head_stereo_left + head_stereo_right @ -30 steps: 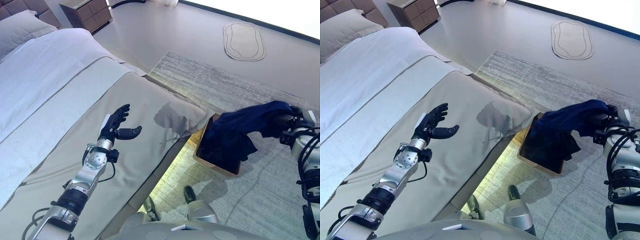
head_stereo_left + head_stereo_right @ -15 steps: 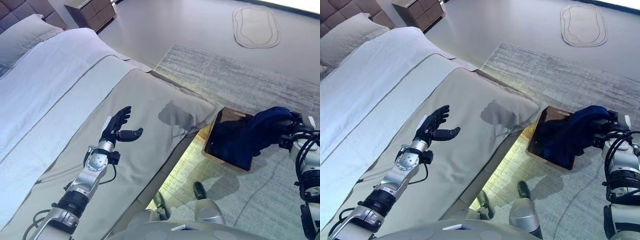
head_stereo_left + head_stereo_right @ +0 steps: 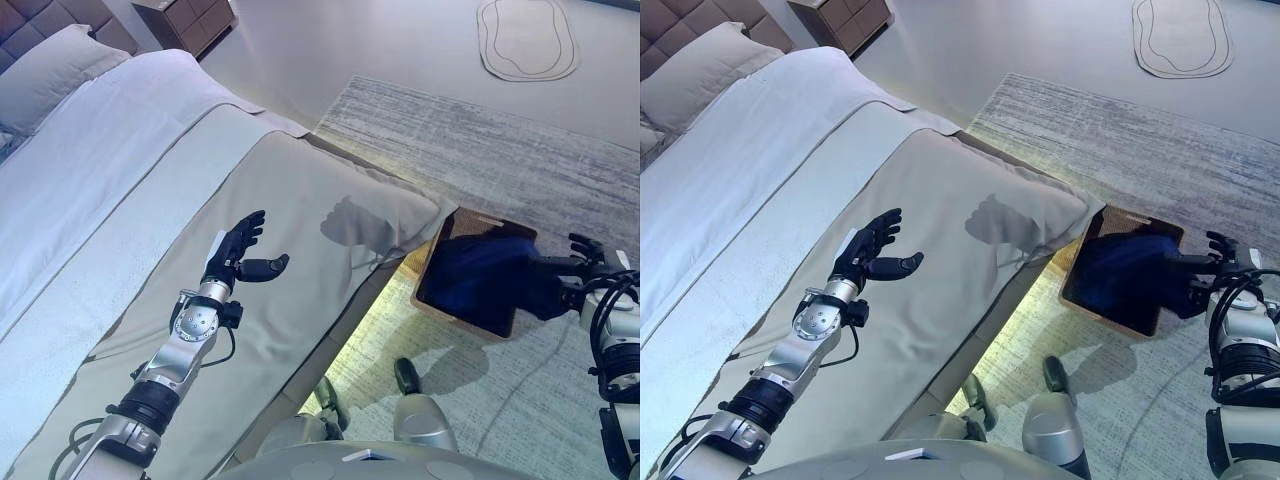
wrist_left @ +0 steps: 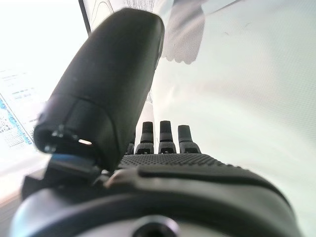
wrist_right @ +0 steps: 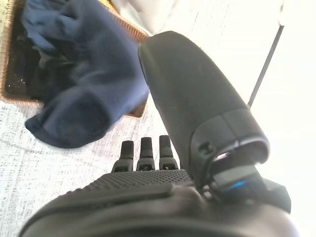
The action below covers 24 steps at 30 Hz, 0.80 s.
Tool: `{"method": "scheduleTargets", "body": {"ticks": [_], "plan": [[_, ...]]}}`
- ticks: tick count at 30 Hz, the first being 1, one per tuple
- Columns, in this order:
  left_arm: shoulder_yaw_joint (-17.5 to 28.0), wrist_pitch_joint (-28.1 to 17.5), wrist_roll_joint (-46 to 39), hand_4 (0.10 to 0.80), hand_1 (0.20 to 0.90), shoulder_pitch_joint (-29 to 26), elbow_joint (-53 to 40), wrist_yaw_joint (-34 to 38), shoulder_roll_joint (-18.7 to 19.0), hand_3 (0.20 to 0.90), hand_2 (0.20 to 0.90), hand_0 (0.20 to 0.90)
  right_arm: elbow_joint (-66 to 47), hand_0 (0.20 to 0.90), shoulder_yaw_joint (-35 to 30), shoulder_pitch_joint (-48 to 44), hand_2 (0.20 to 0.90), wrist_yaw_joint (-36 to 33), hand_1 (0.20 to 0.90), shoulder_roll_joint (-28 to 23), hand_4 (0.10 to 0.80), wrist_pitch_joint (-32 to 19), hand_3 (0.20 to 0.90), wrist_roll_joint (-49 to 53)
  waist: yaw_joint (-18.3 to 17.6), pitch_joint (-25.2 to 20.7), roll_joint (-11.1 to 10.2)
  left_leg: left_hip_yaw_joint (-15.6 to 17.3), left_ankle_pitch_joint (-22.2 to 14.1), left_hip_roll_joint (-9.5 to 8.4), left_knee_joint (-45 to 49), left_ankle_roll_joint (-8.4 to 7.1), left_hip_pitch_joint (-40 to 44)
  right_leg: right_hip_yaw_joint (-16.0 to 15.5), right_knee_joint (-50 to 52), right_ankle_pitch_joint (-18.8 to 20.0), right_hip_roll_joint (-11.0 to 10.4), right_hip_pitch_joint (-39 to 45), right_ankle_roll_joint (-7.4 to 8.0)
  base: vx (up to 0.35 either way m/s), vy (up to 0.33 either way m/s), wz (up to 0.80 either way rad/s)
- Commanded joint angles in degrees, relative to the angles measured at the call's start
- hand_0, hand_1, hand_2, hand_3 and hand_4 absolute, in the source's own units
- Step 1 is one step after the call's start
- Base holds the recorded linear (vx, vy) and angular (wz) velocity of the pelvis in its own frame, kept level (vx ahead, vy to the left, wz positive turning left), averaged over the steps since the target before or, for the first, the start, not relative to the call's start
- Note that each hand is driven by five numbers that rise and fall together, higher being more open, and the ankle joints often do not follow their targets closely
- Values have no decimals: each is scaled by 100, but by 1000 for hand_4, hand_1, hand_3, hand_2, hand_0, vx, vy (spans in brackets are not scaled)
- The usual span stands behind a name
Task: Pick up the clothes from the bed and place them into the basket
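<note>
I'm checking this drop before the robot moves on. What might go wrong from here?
1. The dark blue clothes lie mostly in the basket, but one part hangs over its rim onto the rug; it may slide out or count as not fully placed.
2. The open right hand is close to that overhanging part, so pulling back might snag it and drag it out.
3. The open left hand hovers over the bed, idle; no risk there.
</note>
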Motion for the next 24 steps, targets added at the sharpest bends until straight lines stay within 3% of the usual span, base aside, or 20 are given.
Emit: {"method": "scheduleTargets", "body": {"ticks": [1, 17, 24], "plan": [[1, -397, -61, 800, 900, -356, -516, 127, 108, 900, 900, 900, -154, 900, -63, -518, 900, -33, 900, -414, 800, -463, 900, -145, 132, -214, -290, -258, -817, -168, 434, -92, 196, -802, 134, -141, 109, -59, -169, 0, 0, 0], [112, -419, 37, 800, 900, -116, -366, 18, 136, 900, 900, 900, -683, 900, -73, -103, 900, 250, 900, -204, 800, -483, 900, -269, 298, -556, -764, -380, -805, -163, 313, -26, 418, -819, 121, -137, 184, 189, -185, 42, 9, 4], [99, -552, 24, 800, 900, -30, 37, 208, -47, 900, 900, 900, -809, 900, 112, 96, 900, 138, 900, 328, 800, -1096, 900, -422, 463, -707, -934, -567, -782, -169, 249, 13, 501, -895, 146, -161, 188, 319, -194, 32, 54, 11]]}}
